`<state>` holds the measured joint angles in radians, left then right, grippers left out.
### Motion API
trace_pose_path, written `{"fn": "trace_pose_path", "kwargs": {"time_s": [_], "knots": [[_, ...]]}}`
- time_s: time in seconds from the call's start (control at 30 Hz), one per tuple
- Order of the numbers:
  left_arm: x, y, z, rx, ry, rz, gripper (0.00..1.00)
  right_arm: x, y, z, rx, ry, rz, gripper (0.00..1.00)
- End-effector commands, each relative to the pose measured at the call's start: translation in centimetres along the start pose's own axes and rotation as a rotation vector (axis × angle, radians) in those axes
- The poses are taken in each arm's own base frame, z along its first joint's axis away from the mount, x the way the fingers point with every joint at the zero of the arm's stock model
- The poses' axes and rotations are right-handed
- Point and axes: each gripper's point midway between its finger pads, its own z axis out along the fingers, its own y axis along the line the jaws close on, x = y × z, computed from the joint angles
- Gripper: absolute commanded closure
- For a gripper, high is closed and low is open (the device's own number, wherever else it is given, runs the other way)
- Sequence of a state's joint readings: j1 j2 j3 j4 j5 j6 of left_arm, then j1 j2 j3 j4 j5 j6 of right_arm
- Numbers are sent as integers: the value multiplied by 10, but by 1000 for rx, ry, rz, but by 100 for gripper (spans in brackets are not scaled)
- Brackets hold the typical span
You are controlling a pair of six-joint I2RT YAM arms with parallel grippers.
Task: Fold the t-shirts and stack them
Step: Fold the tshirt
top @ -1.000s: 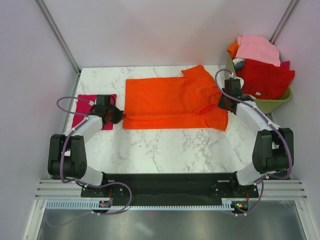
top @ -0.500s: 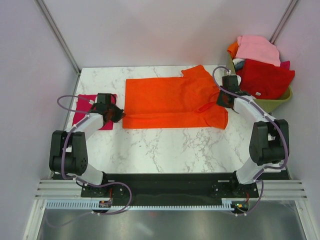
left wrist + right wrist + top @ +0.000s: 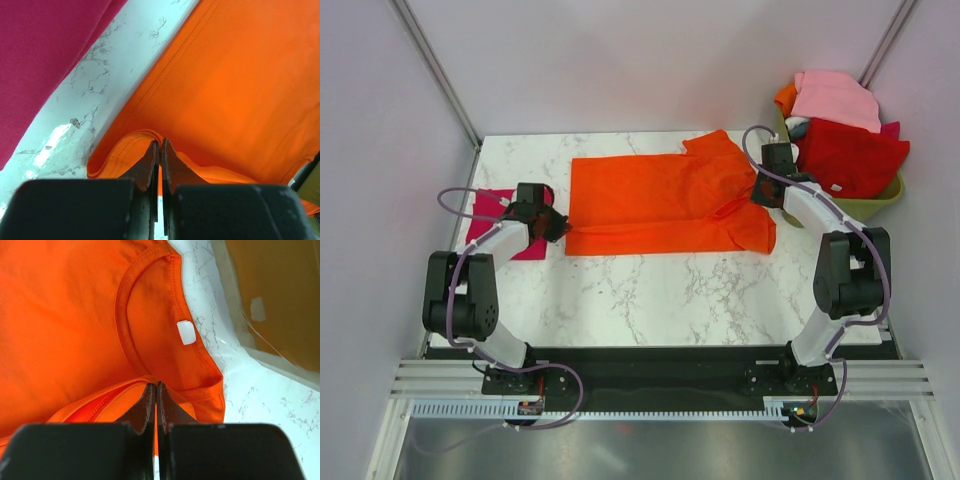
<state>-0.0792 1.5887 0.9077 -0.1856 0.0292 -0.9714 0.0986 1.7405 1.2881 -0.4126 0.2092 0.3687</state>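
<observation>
Pinching edges suits this light, floppy orange t-shirt [image 3: 665, 205] spread mid-frame on the counter [image 3: 650, 290]: left end effector [image 3: 558, 228] clamps its hem fold, right end effector [image 3: 760, 195] its collar-side fold.

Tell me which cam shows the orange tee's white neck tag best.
Right wrist: the neck tag sits clear and sharp inside the collar, just beyond the right tool. Top external shows the spread orange tee, but the tag is too small to make out there. Left wrist sees only the hem end, no tag.
</observation>
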Motion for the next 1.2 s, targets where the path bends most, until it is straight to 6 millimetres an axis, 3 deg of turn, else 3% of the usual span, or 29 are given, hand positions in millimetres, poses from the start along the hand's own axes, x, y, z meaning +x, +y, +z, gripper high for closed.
{"fn": "trace_pose_path", "kwargs": {"time_s": [0.0,0.27,0.6,0.97,1.07,1.17], "knots": [[-18,-13,1,6,-62,-27,98,-19,2,0,15,-41,-10,100],[-22,-16,5,4,-68,-32,98,-25,9,7,22,-41,-19,100],[-27,-23,-4,28,-85,-34,98,-37,7,1,36,-67,-17,100],[-31,-29,17,13,-70,-31,98,-40,13,20,45,-53,-4,99],[-33,-31,21,8,-71,-31,97,-42,15,26,47,-52,5,92],[-36,-38,23,26,-68,-12,75,-44,15,28,53,-60,16,73]]}}
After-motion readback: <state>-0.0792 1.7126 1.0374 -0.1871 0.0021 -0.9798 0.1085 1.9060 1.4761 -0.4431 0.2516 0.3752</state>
